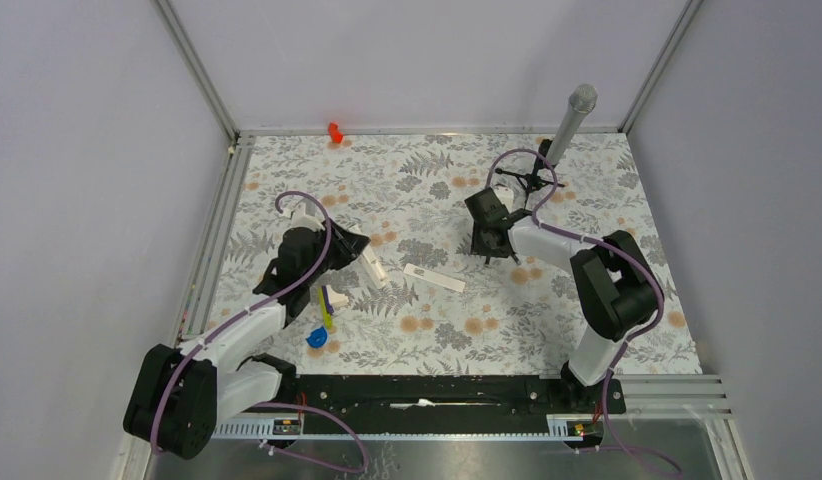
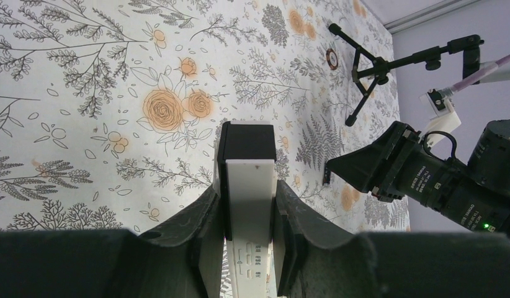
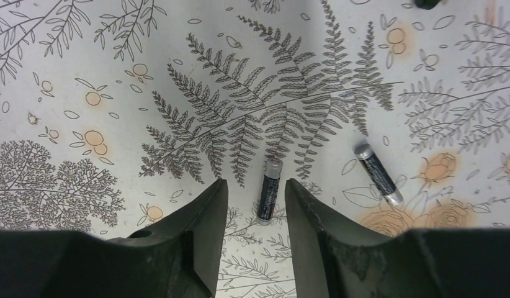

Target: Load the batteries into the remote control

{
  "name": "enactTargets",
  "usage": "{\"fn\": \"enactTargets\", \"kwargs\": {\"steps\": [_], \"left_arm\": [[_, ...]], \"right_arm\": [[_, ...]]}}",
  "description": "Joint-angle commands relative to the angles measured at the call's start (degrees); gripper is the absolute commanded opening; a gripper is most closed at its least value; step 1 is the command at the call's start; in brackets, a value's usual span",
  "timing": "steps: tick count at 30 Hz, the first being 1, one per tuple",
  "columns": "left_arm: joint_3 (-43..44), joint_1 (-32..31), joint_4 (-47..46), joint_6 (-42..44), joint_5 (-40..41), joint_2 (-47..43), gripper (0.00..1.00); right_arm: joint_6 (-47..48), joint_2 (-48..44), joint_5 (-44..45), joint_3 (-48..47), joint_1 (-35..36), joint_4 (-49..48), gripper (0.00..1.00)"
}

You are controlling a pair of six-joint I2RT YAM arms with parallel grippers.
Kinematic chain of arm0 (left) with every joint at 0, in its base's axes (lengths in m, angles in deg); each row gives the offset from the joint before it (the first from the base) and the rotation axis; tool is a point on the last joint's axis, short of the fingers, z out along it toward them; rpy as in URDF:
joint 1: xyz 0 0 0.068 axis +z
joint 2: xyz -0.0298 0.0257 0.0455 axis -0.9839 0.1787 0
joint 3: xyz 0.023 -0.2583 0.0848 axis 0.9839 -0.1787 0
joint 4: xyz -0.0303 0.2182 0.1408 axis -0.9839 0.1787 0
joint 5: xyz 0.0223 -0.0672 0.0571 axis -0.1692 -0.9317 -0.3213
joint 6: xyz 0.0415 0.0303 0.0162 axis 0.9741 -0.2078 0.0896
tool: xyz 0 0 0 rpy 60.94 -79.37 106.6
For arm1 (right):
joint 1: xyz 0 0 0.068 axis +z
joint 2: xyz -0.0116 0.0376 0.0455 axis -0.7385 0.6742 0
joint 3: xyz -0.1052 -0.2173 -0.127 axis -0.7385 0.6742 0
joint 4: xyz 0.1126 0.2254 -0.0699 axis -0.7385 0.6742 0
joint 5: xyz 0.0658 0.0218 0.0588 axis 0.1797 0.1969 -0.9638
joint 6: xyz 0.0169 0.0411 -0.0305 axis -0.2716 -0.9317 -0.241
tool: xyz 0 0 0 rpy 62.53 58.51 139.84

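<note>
At the left of the overhead view, the left gripper (image 2: 249,205) is clamped on the remote control (image 2: 249,177), whose dark end points away from the wrist over the floral table (image 2: 85,93). At mid-frame a white strip (image 1: 434,277) lies flat on the table. It is possibly the battery cover, though it is too small to tell. Toward the right, the right gripper (image 3: 254,186) hangs low with its jaws parted on either side of one battery (image 3: 269,189), not touching it. The second battery (image 3: 378,174) lies near it, to the right in the wrist view. By my reading the task is at an early stage: the remote is in hand, neither cell is gripped, and both are yet to be loaded.
</note>
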Motion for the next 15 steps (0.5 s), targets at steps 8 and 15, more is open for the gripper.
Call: {"fn": "enactTargets", "kwargs": {"steps": [8,15], "left_arm": [[-0.8,0.9,-2.8,0.7,-1.0,-3.3,0.00],[-1.2,1.1,-2.1,1.2,-0.4,-4.5,0.00]], "right_arm": [[4.6,-1.2,8.5,-0.5,-1.0,1.2,0.38],[6.2,-3.5,10.8,0.9,-2.7,3.7,0.29]]}}
